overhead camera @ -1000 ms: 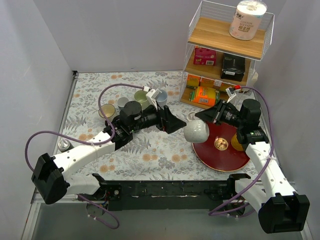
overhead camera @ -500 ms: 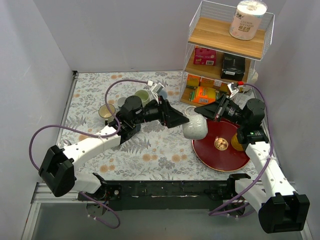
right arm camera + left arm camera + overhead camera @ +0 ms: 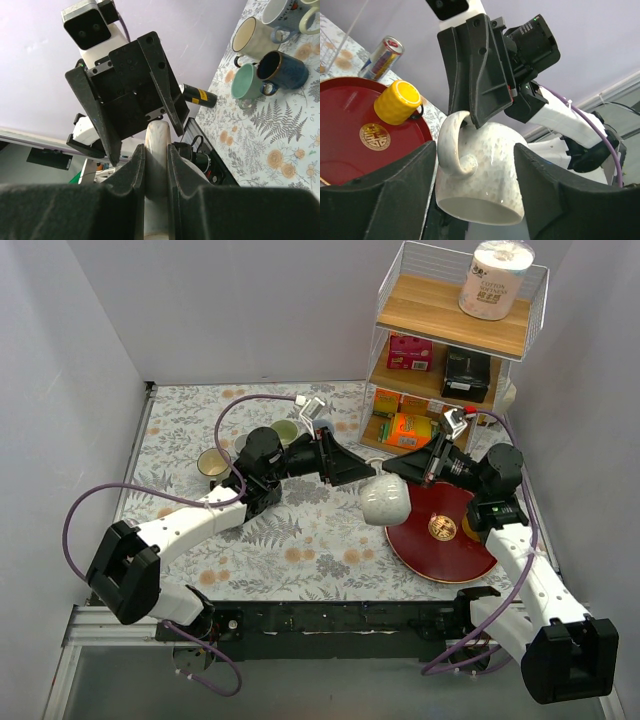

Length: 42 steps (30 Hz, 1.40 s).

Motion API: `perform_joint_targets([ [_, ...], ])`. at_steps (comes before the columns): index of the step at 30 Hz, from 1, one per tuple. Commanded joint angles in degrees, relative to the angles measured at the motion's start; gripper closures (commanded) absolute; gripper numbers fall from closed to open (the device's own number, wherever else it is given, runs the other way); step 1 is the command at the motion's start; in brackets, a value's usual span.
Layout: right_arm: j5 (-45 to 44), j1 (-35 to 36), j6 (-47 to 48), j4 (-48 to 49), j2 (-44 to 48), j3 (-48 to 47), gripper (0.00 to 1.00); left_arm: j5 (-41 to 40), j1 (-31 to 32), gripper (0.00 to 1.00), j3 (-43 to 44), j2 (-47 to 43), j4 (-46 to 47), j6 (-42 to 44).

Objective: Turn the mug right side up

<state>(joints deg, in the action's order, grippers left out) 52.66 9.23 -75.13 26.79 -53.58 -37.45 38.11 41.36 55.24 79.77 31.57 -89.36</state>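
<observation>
the white speckled mug (image 3: 385, 503) hangs in the air where the two grippers meet. the right gripper (image 3: 156, 148) is pinched narrow on the mug's handle (image 3: 451, 146), with the mug body just under its fingertips. the left gripper (image 3: 364, 474) is spread wide, one finger on either side of the handle (whether either pad touches, i cannot tell). down beneath the right gripper lies a red plate (image 3: 470, 558) with a yellow cup (image 3: 399, 102) on it.
</observation>
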Motion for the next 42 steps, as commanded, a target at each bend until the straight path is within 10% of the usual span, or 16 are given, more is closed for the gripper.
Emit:
perform_joint_targets([
  [1,-0.37,0.96,-5.63,9.77,-0.29,-0.69,0.99,4.42,0.03,0.42,1.71,1.27,3.32,-1.43],
  [8,-0.72,1.84,-8.01,14.08,-1.79,0.36,0.99,3.56,0.21,0.61,1.18,1.27,3.33,-0.91],
  [12,-0.9,1.93,-6.62,13.56,-2.14,0.01,0.99,2.41,0.47,1.0,2.41,1.27,-0.1,1.82],
  [17,-0.37,2.1,2.69,0.31,-3.11,-4.29,0.99,-1.88,1.61,1.0,4.95,0.65,-10.37,7.43],
  [21,-3.26,2.1,19.18,-16.82,-3.63,-10.34,0.41,-9.26,2.76,1.0,8.82,-0.75,-23.28,15.87],
  [24,-8.09,2.1,28.68,-29.74,-3.98,-12.46,0.26,-15.24,3.37,1.0,11.46,-1.98,-34.44,23.07],
  [30,-18.11,2.1,37.24,-47.06,-5.83,-15.54,0.2,-27.9,3.9,1.0,16.38,-1.64,-55.35,31.61],
  [42,-21.29,2.1,39.01,-49.99,-6.97,-14.14,0.14,-51.1,6.1,1.0,31.93,10.66,-79.98,29.16],
])
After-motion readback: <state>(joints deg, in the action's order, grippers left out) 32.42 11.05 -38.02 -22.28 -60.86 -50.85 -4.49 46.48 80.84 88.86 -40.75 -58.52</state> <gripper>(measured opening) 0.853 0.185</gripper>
